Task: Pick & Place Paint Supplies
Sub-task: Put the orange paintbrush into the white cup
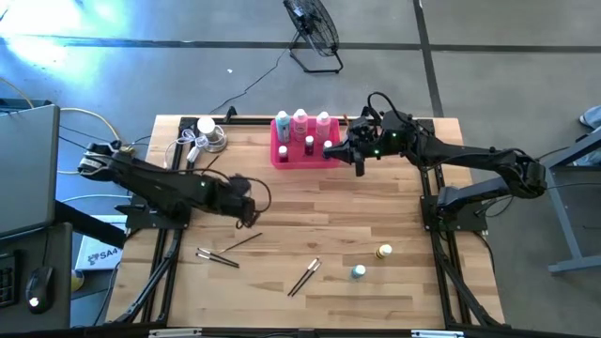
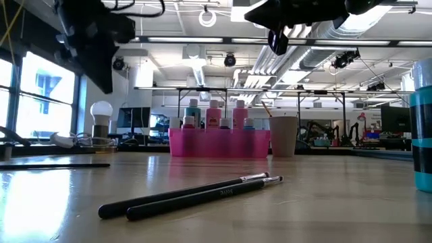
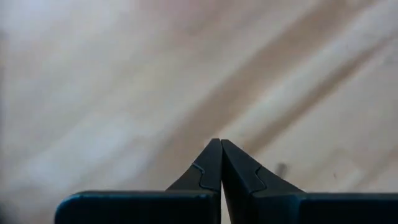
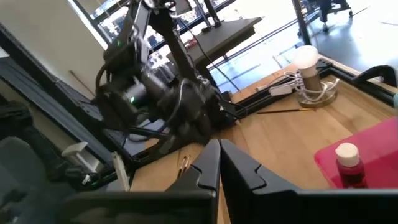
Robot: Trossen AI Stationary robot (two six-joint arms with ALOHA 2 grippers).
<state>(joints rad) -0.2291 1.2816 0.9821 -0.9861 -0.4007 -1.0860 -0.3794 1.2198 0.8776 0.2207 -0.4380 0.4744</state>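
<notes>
The bright pink tray (image 1: 282, 156) stands at the table's far middle with three taller white-capped bottles (image 1: 300, 122) and some tiny bottles (image 1: 309, 145) upright in it. Thin paintbrushes lie flat on the wood: one (image 1: 242, 242) just near of my left gripper (image 1: 249, 221), a pair (image 1: 216, 256) and another pair (image 1: 303, 277). A yellow tiny bottle (image 1: 384, 252) and a teal one (image 1: 358, 272) stand near right. My left gripper is shut and empty (image 3: 221, 142), raised above the table. My right gripper (image 1: 360, 171) hovers shut and empty (image 4: 217, 142) beside the tray's right end.
A pale beige cup (image 2: 282, 135) stands right of the tray. A bulb lamp with coiled cable (image 1: 211, 133) sits at the far left corner. Bare wood lies between the tray and the brushes.
</notes>
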